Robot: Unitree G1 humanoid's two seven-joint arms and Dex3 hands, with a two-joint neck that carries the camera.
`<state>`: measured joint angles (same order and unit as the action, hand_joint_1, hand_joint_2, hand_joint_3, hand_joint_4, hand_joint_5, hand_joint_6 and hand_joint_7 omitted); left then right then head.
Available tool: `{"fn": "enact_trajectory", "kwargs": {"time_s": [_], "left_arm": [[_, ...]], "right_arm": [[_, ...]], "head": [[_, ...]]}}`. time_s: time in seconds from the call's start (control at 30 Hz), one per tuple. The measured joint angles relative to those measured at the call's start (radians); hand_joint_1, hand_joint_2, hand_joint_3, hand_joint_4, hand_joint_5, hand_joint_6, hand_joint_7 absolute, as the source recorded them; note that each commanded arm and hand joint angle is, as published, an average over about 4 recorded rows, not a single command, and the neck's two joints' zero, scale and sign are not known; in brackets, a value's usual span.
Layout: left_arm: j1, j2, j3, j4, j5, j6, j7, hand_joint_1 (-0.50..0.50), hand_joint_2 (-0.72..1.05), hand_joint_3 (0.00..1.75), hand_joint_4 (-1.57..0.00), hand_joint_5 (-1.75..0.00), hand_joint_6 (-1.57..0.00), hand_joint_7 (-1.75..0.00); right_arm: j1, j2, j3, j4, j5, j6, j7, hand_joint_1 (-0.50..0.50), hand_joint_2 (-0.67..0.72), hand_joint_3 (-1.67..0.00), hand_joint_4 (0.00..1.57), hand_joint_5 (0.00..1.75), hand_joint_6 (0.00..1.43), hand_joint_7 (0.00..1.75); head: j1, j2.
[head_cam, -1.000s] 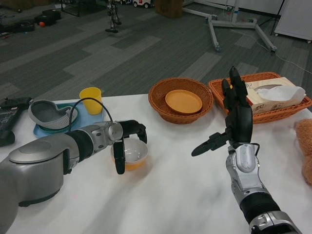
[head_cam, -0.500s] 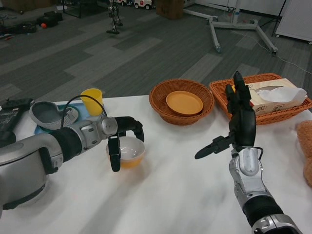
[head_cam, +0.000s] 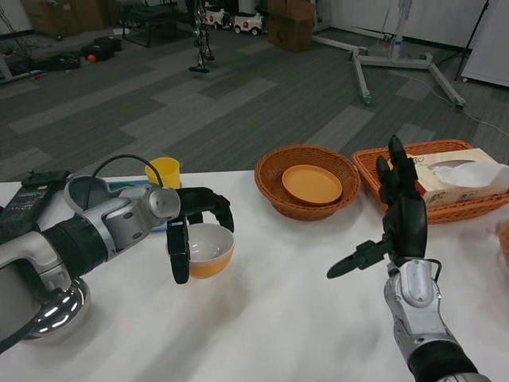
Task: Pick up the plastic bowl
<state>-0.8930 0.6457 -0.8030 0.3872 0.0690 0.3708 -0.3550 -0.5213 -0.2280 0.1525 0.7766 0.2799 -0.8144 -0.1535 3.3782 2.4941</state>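
My left hand (head_cam: 188, 227) cups the plastic bowl (head_cam: 203, 249) above the table: fingers curl over far rim, thumb down near side, grip looks closed. Right hand (head_cam: 395, 225) open, well apart.

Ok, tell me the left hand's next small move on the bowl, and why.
Probably keep the fingers closed and lift straight up. The left hand already straddles the plastic bowl, fingers over its far rim and one down its near side, while the bowl seems to be off the table. The right hand waits, raised and open.
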Motion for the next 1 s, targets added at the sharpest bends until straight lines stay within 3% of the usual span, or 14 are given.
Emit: {"fn": "enact_trajectory", "kwargs": {"time_s": [0.27,0.47,0.63,1.0], "left_arm": [[0.002,0.107,0.058,-0.171,0.004,0.103,-0.031,0.48,0.52,0.00,-1.38,-1.75,-1.36,-1.40],[-0.012,0.154,0.089,-0.249,0.036,0.121,-0.037,0.48,0.52,0.00,-1.38,-1.75,-1.37,-1.40],[-0.056,0.191,0.088,-0.275,0.038,0.125,-0.037,0.48,0.52,0.00,-1.38,-1.75,-1.38,-1.40],[-0.123,0.240,0.042,-0.285,0.037,0.138,-0.041,0.48,0.52,0.00,-1.38,-1.75,-1.39,-1.47]], "right_arm": [[-0.028,-0.005,0.019,0.019,-0.009,0.007,0.005,-0.46,0.47,0.00,0.00,0.00,0.00,0.00],[-0.037,-0.006,0.027,0.023,-0.022,0.043,0.033,-0.46,0.47,0.00,0.00,0.00,0.00,0.00],[-0.059,-0.007,0.039,0.024,-0.022,0.072,0.053,-0.46,0.47,0.00,0.00,0.00,0.00,0.00],[-0.087,-0.010,0.057,0.055,-0.022,0.084,0.063,-0.46,0.47,0.00,0.00,0.00,0.00,0.00]], "head": [[-0.003,0.113],[0.012,0.206],[0.023,0.279],[0.001,0.321]]}}
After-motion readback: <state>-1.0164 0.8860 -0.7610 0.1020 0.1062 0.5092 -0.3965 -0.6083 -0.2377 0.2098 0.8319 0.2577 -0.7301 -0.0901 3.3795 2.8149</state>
